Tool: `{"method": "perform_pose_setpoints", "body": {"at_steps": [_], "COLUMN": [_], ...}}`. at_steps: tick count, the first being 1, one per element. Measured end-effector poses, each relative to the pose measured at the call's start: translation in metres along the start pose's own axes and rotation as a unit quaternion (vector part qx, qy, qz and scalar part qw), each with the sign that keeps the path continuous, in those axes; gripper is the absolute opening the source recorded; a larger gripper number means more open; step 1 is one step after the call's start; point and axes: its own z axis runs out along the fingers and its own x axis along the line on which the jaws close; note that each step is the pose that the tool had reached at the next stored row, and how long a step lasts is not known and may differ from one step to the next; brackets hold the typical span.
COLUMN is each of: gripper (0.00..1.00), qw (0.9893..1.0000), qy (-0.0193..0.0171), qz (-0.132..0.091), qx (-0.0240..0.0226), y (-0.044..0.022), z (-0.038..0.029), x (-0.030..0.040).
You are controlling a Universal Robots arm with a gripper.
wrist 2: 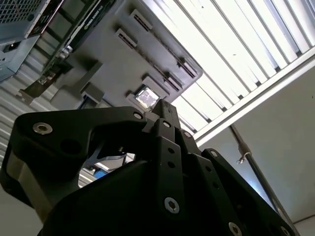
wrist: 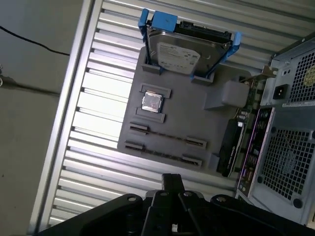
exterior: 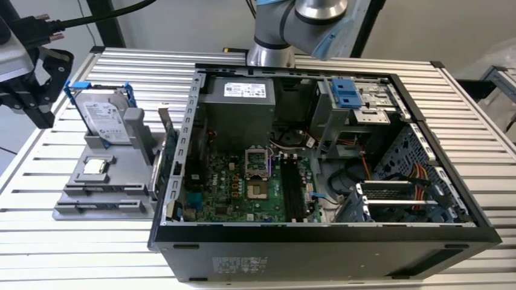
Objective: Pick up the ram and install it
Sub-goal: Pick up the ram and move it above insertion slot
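We see the gripper (wrist: 172, 180) hanging in the air over the slatted metal surface (exterior: 451, 121). It touches nothing. Its fingers (wrist 2: 165, 110) are pressed together at the tips with nothing between them.

The ram (wrist: 167, 136) is not yet picked up. It is a thin dark stick standing on edge in a holder on the grey fixture (wrist: 189, 115), held between small clips at either end. A second stick (wrist: 162, 153) of the same look sits in the parallel holder just beside it, nearer the fixture's edge. Of all the fixture's parts, these two holders lie closest to the fingertips, though well apart from them.

On the same fixture, a processor chip (wrist: 151, 102) lies flat in a square recess next to the ram's holder. Beyond it a silver hard drive (wrist: 184, 51) in a blue frame (wrist: 160, 19) stands tilted in its cradle. An upright expansion card (wrist: 230, 147) with a metal bracket stands at the fixture's side nearest the computer case (exterior: 322, 251).

In the exterior view the case lies open on the surface, to the exterior view's right of the fixture. The green motherboard (exterior: 234, 193) is exposed, and its long black memory slots (exterior: 292, 190) run side by side near the middle. We see no stick standing in any slot.
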Motion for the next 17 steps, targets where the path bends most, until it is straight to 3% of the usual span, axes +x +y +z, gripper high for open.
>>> {"method": "perform_pose_setpoints", "body": {"at_steps": [4, 17], "gripper": [0.00, 0.00], "qw": [0.9999, 0.9998], "qy": [0.0005, 0.0008], "qz": [-0.011, -0.018], "qx": [0.0000, 0.0000], "y": [0.0000, 0.0000], "z": [0.0000, 0.0000], "x": [0.0000, 0.0000]}}
